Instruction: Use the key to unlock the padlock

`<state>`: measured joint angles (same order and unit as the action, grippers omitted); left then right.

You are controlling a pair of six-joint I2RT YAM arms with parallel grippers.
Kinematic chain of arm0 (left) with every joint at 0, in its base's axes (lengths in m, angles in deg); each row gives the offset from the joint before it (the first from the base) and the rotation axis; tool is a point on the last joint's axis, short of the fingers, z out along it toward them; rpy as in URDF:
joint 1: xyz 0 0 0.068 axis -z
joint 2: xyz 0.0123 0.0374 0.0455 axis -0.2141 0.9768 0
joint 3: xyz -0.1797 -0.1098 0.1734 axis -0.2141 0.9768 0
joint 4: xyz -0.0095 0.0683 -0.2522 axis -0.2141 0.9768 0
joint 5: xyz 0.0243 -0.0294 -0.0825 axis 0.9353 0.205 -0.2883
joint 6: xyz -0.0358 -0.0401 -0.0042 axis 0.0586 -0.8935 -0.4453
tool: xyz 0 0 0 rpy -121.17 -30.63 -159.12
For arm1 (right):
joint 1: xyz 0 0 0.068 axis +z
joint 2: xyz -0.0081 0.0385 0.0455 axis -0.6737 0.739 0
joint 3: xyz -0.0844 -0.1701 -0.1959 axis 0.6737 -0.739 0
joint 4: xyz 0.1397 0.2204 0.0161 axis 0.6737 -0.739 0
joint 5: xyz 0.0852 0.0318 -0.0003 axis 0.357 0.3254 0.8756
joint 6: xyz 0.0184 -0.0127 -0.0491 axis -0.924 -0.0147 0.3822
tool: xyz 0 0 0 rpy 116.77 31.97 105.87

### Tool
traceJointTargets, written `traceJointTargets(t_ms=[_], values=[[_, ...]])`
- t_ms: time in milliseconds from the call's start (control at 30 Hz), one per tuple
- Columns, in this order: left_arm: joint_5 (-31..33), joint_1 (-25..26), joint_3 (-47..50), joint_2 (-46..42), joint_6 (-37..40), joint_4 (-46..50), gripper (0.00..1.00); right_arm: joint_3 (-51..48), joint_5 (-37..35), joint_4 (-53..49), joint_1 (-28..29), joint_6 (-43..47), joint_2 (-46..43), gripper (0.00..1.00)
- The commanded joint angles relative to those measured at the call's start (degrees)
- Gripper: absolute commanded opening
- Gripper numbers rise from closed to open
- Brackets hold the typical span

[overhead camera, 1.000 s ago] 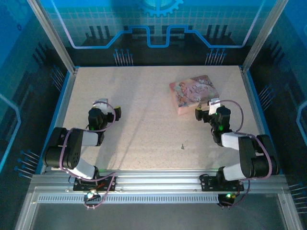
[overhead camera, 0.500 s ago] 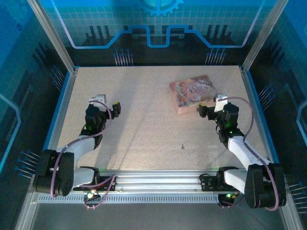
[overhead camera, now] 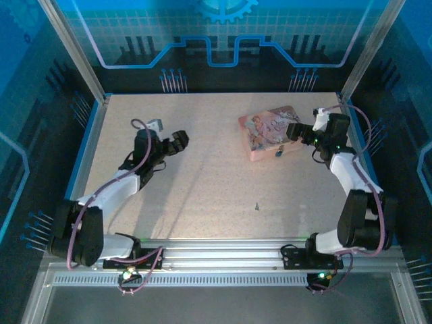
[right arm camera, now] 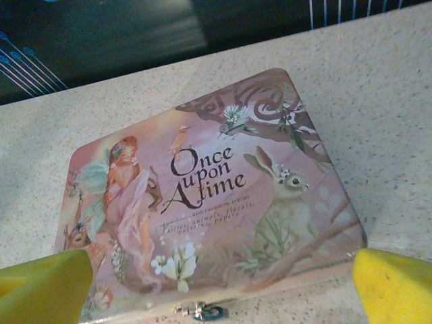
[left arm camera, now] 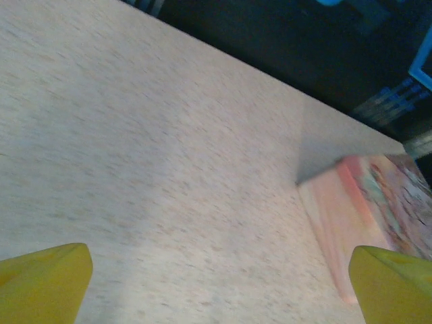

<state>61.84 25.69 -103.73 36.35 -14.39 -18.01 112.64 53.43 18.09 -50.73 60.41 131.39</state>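
**Padlock** (right arm camera: 206,312): a very small silvery lock with a bluish round face. It sits against the middle of the front wall of the pink box (right arm camera: 202,182), at the lower edge of the right wrist view. Its shackle is too small to make out. The box wall stands directly behind it.

**Box:** the lid bears the words "Once upon A time", with a winged figure on the left and a rabbit on the right. In the top view the box lies flat on the far right part of the table (overhead camera: 202,182), slightly askew, with the lock on its near side.

**Key** (overhead camera: 256,206): a thin dark speck lying alone on the table. It is well apart from the box, nearer the arm bases, and between the two arms.

**Right gripper** (overhead camera: 295,133): just beside the right end of the box, fingers spread wide and grasping nothing. Its yellow fingertips (right arm camera: 395,283) stand at both lower corners of the wrist view, with box and lock between them.

**Left gripper** (overhead camera: 178,144): over the left half of the table, well apart from box and key, and pointed towards the box. It too is released, and its yellow pads (left arm camera: 47,283) are far apart.
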Motion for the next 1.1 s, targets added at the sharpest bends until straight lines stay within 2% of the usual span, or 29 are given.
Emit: traceJointTargets(t_ms=[0, 200, 500, 867, 1067], values=[[-3.8, 3.8, -4.6, 5.1, -4.7, 3.6, 0.99, 5.0, 2.1, -5.6, -1.3, -2.0, 4.9, 1.0], [-8.8, 9.9, -13.0, 15.6, -5.5, 1.7, 0.99, 10.7, 2.0, -6.7, -2.9, -1.5, 13.5, 1.0], [-13.1, 14.9, -24.5, 27.6, -7.9, 1.5, 0.96, 18.5, 9.1, -9.2, -4.0, 1.7, 23.2, 1.0], [-17.4, 17.5, -35.5, 39.6, -11.1, 1.4, 0.91, 29.4, 16.8, -17.4, -4.0, 6.8, 32.0, 0.93], [-18.6, 17.6, -38.3, 42.9, -12.0, 0.8, 0.9, 28.9, 20.9, -19.2, -3.7, 8.9, 32.0, 0.88]])
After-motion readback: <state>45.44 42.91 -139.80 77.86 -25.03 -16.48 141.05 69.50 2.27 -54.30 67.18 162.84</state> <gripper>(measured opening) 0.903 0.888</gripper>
